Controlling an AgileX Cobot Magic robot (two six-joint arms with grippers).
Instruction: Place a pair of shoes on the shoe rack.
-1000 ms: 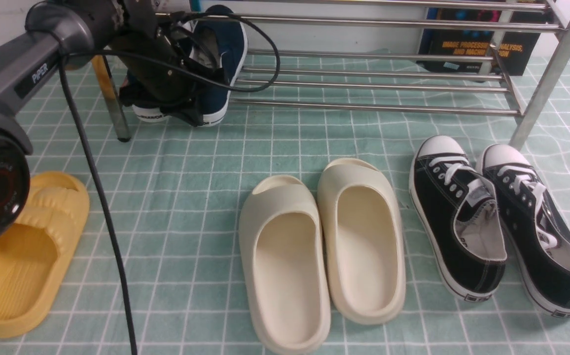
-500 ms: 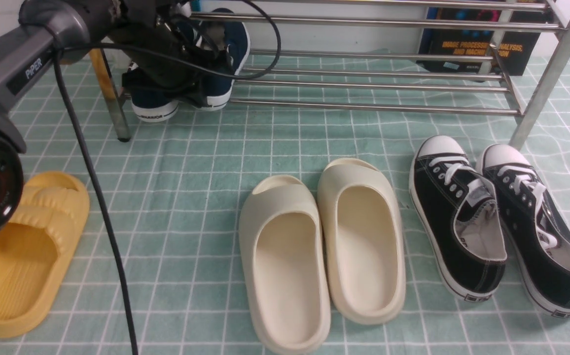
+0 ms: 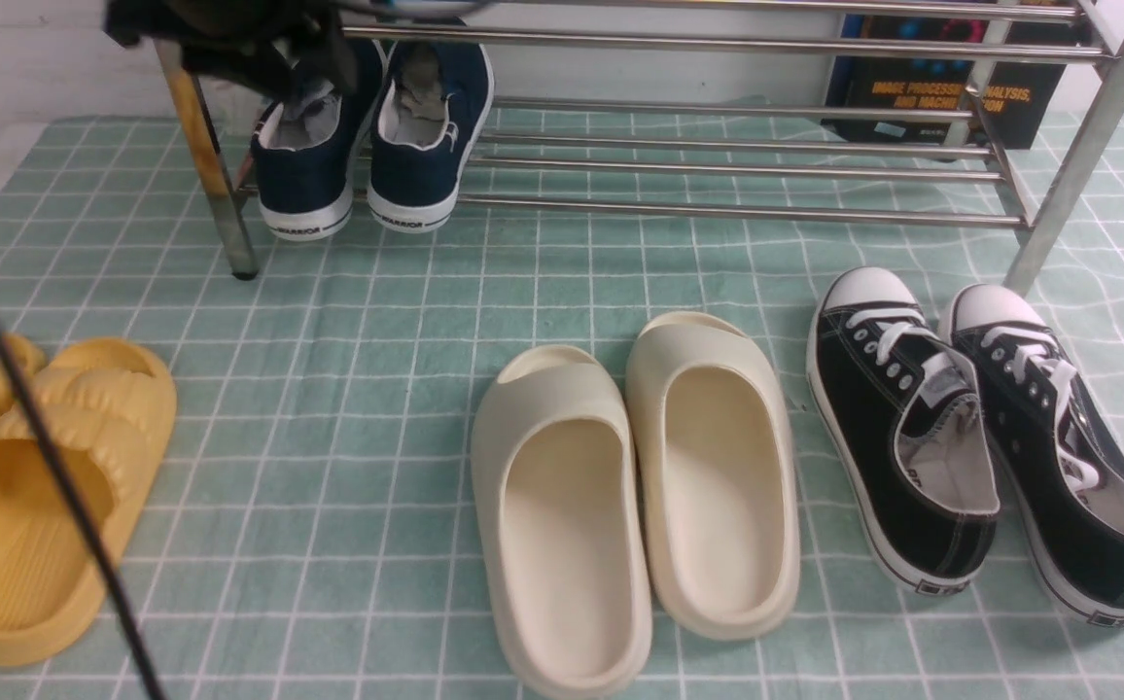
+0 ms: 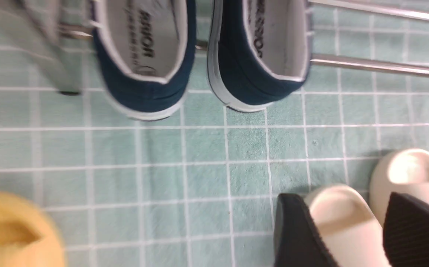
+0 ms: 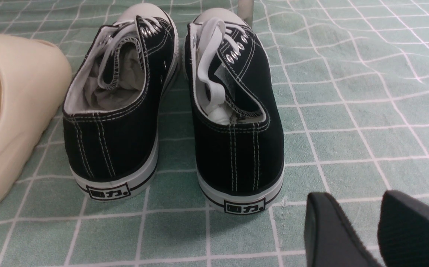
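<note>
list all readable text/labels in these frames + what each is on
"WARRIOR": heel strip of each navy shoe; small, blurred, best guess.
"IMAGE PROCESSING, ...ANALYSIS, AND MACHI...": dark book behind the shoe rack; partly hidden.
Insole print in the navy shoes: blurred, unreadable.
Two Chinese characters, second "力": heel tags of the black sneakers.

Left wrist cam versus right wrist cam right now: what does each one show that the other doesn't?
Only the left wrist view shows the navy shoes with their heels out over the shoe rack's front bar, a yellow slide, and the left gripper, open and empty. Only the right wrist view shows the black lace-up sneakers and the right gripper, also empty. Both show the cream slides and the checked cloth.
</note>
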